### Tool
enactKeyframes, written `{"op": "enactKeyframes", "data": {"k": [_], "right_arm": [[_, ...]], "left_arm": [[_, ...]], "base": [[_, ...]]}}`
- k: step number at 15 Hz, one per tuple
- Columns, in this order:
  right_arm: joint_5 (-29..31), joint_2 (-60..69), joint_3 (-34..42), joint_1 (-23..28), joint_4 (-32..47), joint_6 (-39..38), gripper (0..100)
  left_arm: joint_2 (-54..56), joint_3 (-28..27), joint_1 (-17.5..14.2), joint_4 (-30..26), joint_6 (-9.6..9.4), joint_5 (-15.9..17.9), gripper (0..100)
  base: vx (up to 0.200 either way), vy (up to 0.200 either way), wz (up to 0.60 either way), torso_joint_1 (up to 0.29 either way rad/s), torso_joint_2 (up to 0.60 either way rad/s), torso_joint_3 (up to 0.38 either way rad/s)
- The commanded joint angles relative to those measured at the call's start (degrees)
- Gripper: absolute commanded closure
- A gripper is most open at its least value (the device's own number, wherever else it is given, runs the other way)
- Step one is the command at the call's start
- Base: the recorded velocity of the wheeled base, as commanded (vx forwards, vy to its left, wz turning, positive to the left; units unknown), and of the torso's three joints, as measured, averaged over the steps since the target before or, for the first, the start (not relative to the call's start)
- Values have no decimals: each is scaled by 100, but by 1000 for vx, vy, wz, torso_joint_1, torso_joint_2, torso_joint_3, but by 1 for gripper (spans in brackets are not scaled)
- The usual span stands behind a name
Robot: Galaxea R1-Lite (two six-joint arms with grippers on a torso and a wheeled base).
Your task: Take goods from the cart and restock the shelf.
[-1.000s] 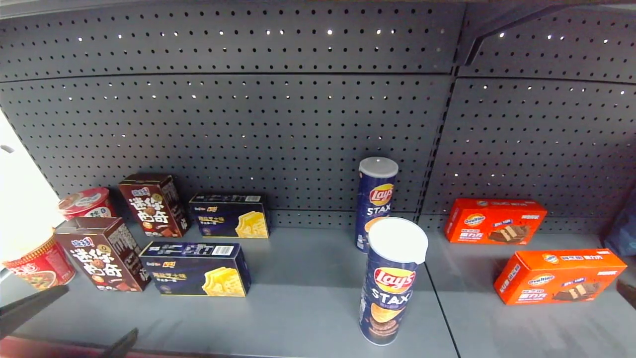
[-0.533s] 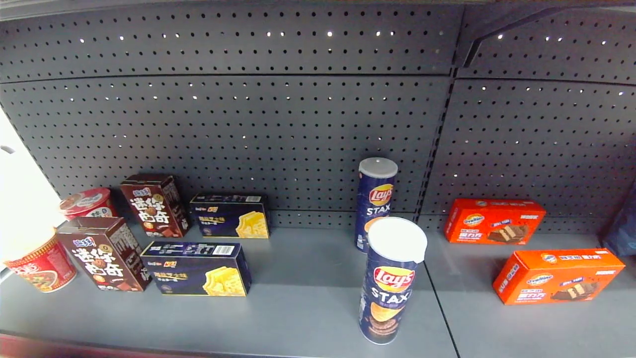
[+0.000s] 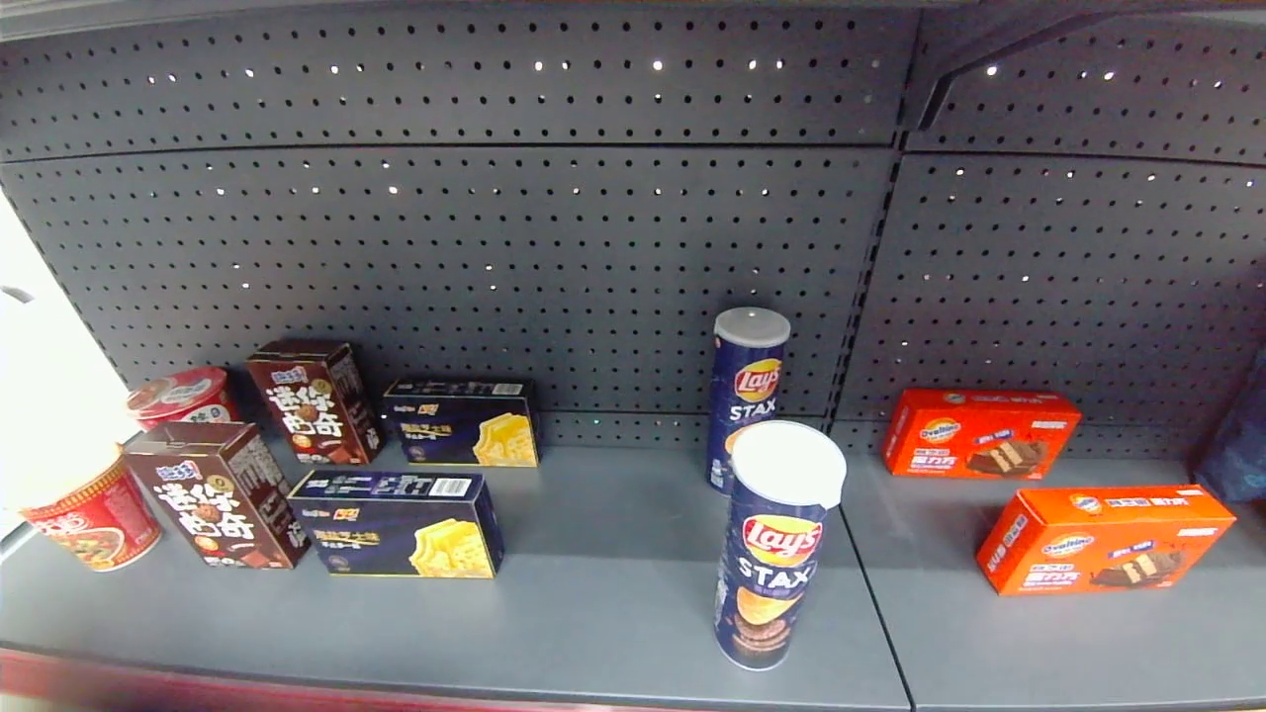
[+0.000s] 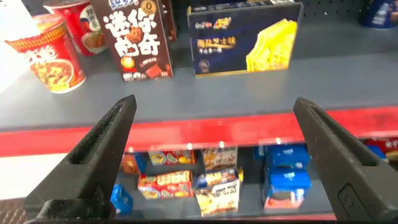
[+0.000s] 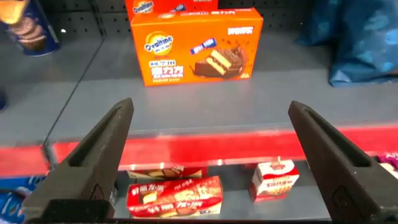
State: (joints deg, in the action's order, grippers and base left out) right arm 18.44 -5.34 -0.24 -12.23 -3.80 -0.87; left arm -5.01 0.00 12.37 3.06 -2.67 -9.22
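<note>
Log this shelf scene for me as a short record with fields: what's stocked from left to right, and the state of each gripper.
Shelf: grey shelf, pegboard back
Left end: two red noodle cups, one behind the other
Next: two brown boxes, then two dark blue boxes
Middle: two chip cans, upright, one behind the other
Right: two orange boxes
Left gripper: open, empty, in front of the shelf edge
Right gripper: open, empty, facing the front orange box
</note>
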Motion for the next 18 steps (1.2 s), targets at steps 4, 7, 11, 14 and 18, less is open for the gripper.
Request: {"op": "enactKeyframes", "data": {"k": [4, 7, 11, 14, 18], "right_arm": [[-43, 7, 7, 1, -6, -63, 0], [-69, 7, 16, 1, -6, -98, 0], [-183, 7, 16, 1, -6, -98, 0], [-210, 7, 16, 10, -6, -63, 0], [-306, 7, 16, 10, -6, -63, 0]], "left_arm": [[-26, 0, 2, 2, -102, -36, 0], [-26, 0, 2, -7, -76, -19, 0], [-26, 0, 2, -7, -93, 8, 0], [-26, 0, 2, -7, 21, 8, 0], [-35, 0, 2, -7, 91, 8, 0]], "base": [[0, 0, 0, 0, 0, 0], [0, 0, 0, 0, 0, 0], [0, 0, 0, 0, 0, 0], [0, -133, 0, 3, 3, 0], [0, 0, 0, 0, 0, 0]]}}
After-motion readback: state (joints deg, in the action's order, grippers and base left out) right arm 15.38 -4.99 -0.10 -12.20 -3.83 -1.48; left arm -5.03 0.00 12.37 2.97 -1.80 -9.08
